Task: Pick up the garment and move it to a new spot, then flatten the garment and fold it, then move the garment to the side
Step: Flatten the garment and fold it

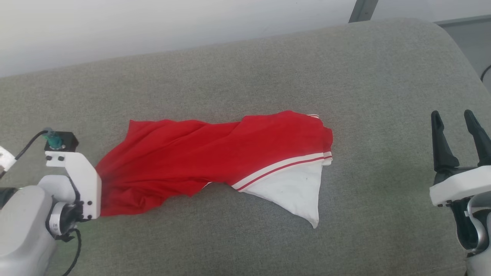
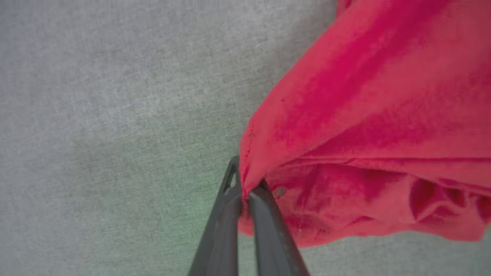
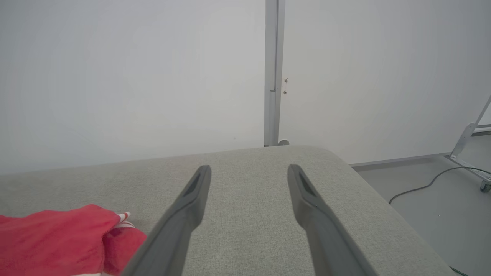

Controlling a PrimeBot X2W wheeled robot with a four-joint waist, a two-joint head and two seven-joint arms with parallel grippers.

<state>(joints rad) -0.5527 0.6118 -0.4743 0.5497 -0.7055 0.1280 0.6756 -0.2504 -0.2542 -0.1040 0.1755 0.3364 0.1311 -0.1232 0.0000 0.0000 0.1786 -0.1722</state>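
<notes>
The garment is a bright red jersey shirt lying stretched and twisted across the grey cushion, with a white sleeve and a striped white band at its right end. My left gripper is shut on the red cloth's left edge, and bunched folds hang beside the fingers. In the head view my left wrist covers that corner. My right gripper stands open at the far right, well clear of the shirt. In the right wrist view, the garment's end lies to the left of the open gripper.
The cushion's rounded right edge drops to a grey floor with a cable and a wheeled metal frame. A white wall with a metal post stands behind the cushion.
</notes>
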